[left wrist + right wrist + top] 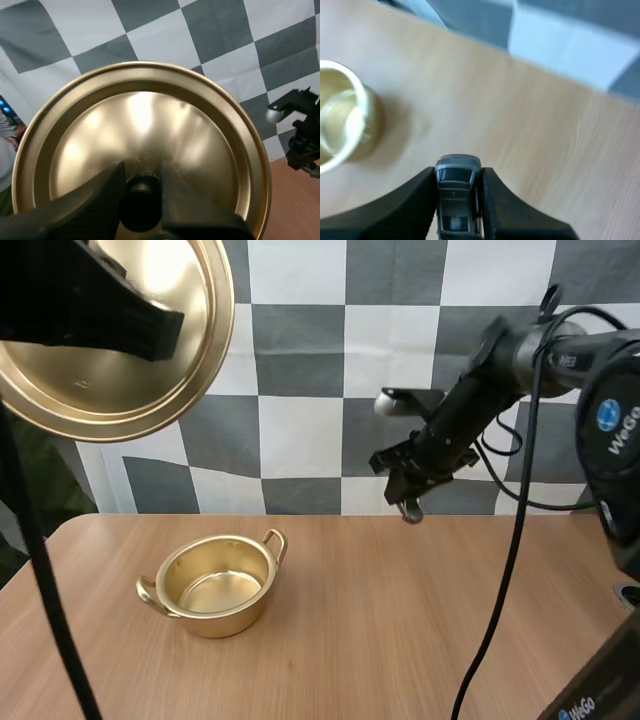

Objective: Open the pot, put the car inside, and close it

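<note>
Pot (226, 620) open-mouthed amid wide tabletop (400, 625), car (455, 197) aloft in right hand (458, 174).

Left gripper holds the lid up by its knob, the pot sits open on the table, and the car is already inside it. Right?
No, the pot is empty: the right wrist view shows the car pinched in the right gripper above the table. The left gripper does hold the lid.
</note>
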